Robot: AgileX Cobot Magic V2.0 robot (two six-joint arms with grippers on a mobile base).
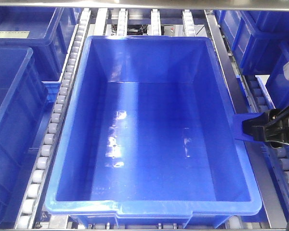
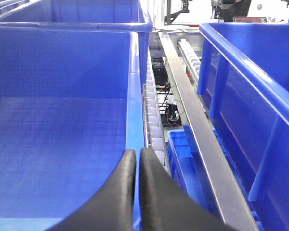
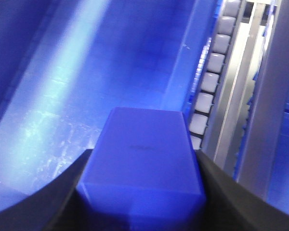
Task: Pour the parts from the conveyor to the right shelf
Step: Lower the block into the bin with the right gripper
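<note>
Blue box [image 3: 142, 163] sits clamped between the right gripper [image 1: 253, 130] jaws at the empty crate's [image 1: 154, 207] right rim, placed for pouring; left gripper [image 2: 137, 166] is pinched closed, holding nothing.

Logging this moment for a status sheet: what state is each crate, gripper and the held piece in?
Center crate: upright on the roller rails, empty.
Left crate: upright, nothing visible inside.
Left gripper: shut, holding nothing.
Right gripper: shut on the blue box.
Blue box: clamped between the fingers, beside the center crate's right wall.
</note>
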